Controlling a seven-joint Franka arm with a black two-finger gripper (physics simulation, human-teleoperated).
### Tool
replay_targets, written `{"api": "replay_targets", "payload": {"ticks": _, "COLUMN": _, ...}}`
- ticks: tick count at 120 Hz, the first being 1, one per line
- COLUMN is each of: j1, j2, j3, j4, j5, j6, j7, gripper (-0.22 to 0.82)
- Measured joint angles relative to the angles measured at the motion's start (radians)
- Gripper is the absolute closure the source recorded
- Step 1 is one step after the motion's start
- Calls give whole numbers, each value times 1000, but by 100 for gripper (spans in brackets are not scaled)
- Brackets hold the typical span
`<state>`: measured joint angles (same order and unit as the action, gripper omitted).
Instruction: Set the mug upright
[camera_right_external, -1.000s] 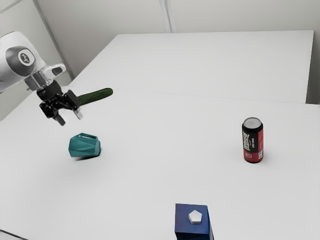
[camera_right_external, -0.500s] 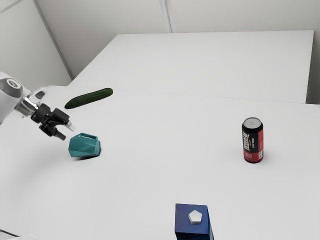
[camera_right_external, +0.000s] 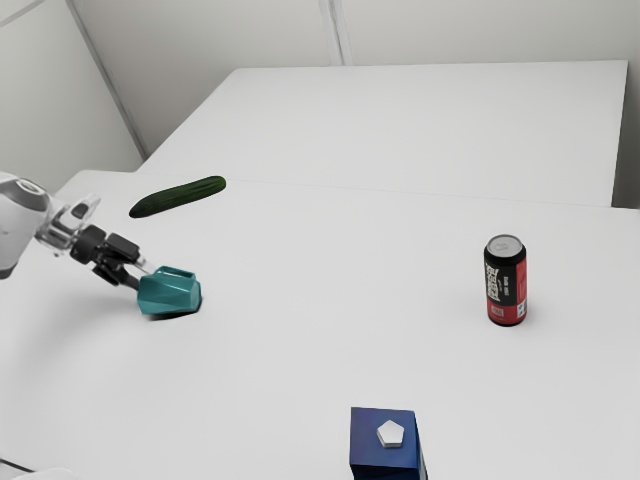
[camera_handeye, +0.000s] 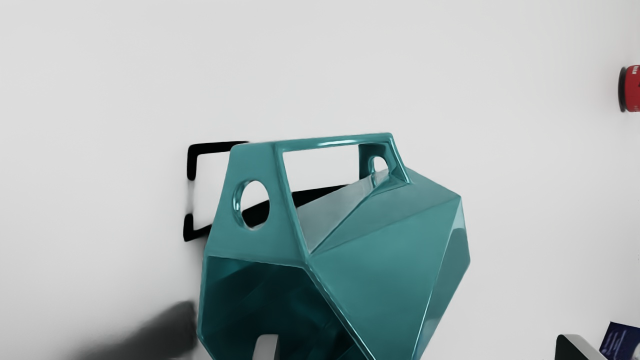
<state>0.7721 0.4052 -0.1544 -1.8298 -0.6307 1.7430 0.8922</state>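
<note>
Mug (camera_right_external: 170, 292) on its side, mouth toward our open jaws at its ten o'clock, exterior view.
One jaw at the mouth, the other outside; nothing gripped. We judge a shallow bite on the sloping wall could slip and roll it; driving in could shove it across the worktop (camera_right_external: 330, 330) toward four o'clock.

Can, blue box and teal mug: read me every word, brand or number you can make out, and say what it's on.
Nothing is legible for certain.
Can: pale lettering on black, smaller print on red; too small to read.
Blue box: pale lettering, too blurred to read.
Teal mug: no lettering that I can see.
</note>
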Motion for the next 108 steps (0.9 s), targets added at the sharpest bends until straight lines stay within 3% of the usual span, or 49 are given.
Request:
{"api": "replay_targets", "payload": {"ticks": 29, "j1": 1, "j2": 20, "j3": -1, "j4": -1, "j5": -64, "j6": -65, "j7": 50, "gripper": 4}}
{"api": "replay_targets", "payload": {"ticks": 44, "j1": 6, "j2": 46, "j3": 0, "j4": -1, "j5": -83, "j6": -87, "j7": 69, "gripper": 16}}
{"api": "replay_targets", "payload": {"ticks": 75, "j1": 14, "j2": 43, "j3": -1, "j4": 1, "j5": -87, "j6": -109, "j7": 98, "gripper": 60}}
{"api": "replay_targets", "payload": {"ticks": 108, "j1": 15, "j2": 32, "j3": -6, "j4": 2, "j5": -86, "j6": -118, "j7": 121, "gripper": 75}}
